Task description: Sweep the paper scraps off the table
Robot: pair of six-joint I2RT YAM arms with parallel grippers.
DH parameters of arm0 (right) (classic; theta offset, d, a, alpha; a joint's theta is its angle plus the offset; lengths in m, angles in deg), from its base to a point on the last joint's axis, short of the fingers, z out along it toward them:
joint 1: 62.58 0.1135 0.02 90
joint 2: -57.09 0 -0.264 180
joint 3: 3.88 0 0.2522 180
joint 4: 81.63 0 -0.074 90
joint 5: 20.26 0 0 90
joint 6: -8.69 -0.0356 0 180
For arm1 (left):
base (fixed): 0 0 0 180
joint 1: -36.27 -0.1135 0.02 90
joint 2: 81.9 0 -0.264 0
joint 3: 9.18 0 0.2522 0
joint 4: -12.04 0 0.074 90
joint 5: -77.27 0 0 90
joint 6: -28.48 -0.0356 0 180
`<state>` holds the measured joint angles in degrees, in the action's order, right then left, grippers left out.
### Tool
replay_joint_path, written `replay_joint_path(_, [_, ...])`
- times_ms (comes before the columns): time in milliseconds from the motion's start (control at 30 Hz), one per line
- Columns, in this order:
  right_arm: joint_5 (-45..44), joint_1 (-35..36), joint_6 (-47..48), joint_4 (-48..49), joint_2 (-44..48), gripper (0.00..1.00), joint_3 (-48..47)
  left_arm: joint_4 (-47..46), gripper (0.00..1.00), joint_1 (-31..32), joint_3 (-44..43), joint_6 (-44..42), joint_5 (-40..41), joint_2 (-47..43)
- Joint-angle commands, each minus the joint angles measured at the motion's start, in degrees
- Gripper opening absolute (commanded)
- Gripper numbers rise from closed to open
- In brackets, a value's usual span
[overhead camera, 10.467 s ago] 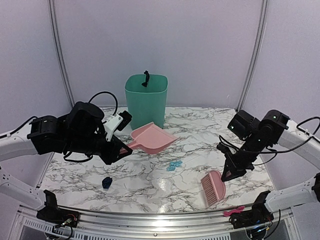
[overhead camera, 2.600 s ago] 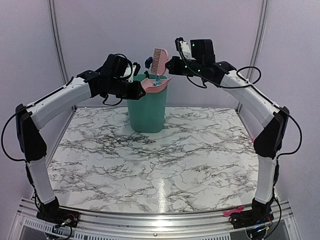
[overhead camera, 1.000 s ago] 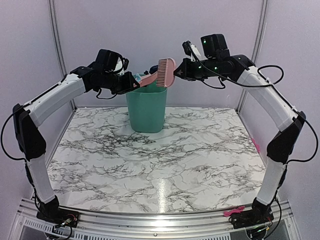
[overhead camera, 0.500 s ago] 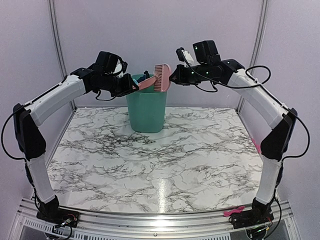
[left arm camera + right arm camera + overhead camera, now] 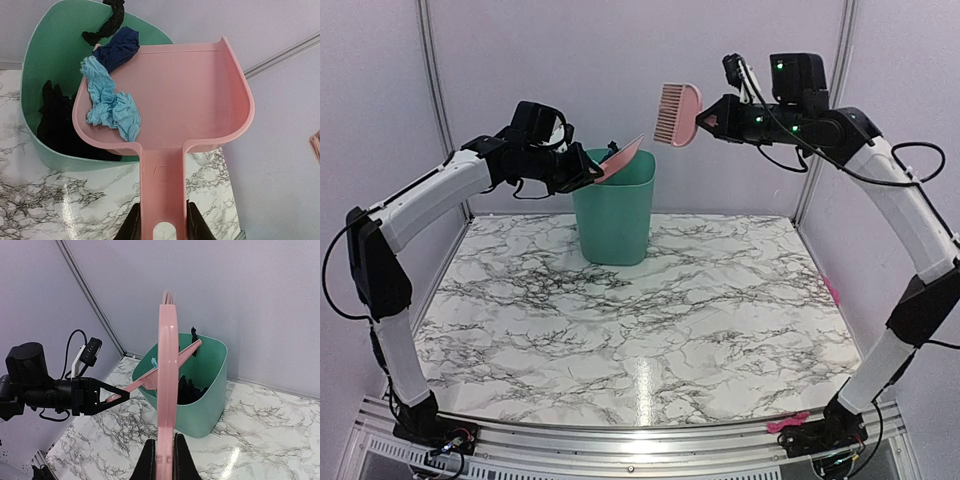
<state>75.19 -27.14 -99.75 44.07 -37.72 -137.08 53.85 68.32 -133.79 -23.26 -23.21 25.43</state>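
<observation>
Your left claw [image 5: 161,226] clamps the dustpan [image 5: 190,100] over the far bin [image 5: 42,65]; tilt it steeper so the paper scraps [image 5: 111,102] drop in. Your right claw [image 5: 163,458] clamps the brush [image 5: 167,365].

The top external view sits high above the near edge of the surface [image 5: 720,300], faces the back wall [image 5: 640,70], and stands well back from the green bin [image 5: 612,205]. The left wrist view hangs very near the bin, looking steeply down the pink dustpan [image 5: 185,100] into its open mouth. The right wrist view looks from above and to the right of the bin, farther off, along the pink brush [image 5: 166,390]. All three share the bin and the surface at its foot.
</observation>
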Motion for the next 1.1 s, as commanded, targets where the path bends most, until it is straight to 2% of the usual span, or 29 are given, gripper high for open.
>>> replay_joint_path(0, [-3.7,-0.2,-0.9,2.7,3.7,0.00,3.5,-5.7,0.00,-0.4,-1.1,6.9,-3.9,-1.9])
replay_joint_path(167, [-7.0,-0.2,-1.3,5.6,8.4,0.00,10.2,-17.8,0.00,-1.7,4.6,19.1,-9.6,-6.9])
replay_joint_path(300, [-8.8,-0.2,-1.5,7.1,11.4,0.00,14.5,-36.0,0.00,-3.7,12.9,32.1,-14.2,-10.5])
replay_joint_path(500, [-9.0,-0.2,-2.1,8.4,14.0,0.00,18.4,-39.6,0.00,-4.5,12.8,38.7,-17.0,-10.6])
replay_joint_path(600, [-9.4,-0.2,-2.3,8.7,15.2,0.00,20.7,-37.6,0.00,-4.5,12.6,34.6,-16.2,-13.1])
replay_joint_path(733, [-12.3,-0.2,-2.2,9.5,17.9,0.00,27.7,-23.0,0.00,-4.5,12.2,20.3,-11.5,-18.7])
replay_joint_path(900, [-15.6,-0.2,-3.0,12.9,21.9,0.00,37.8,-11.1,0.00,-4.5,20.5,6.7,-1.2,-28.3])
replay_joint_path(1067, [-16.5,-0.2,-4.3,19.2,24.5,0.00,47.5,-2.7,0.00,-4.1,30.2,-1.5,9.0,-37.0])
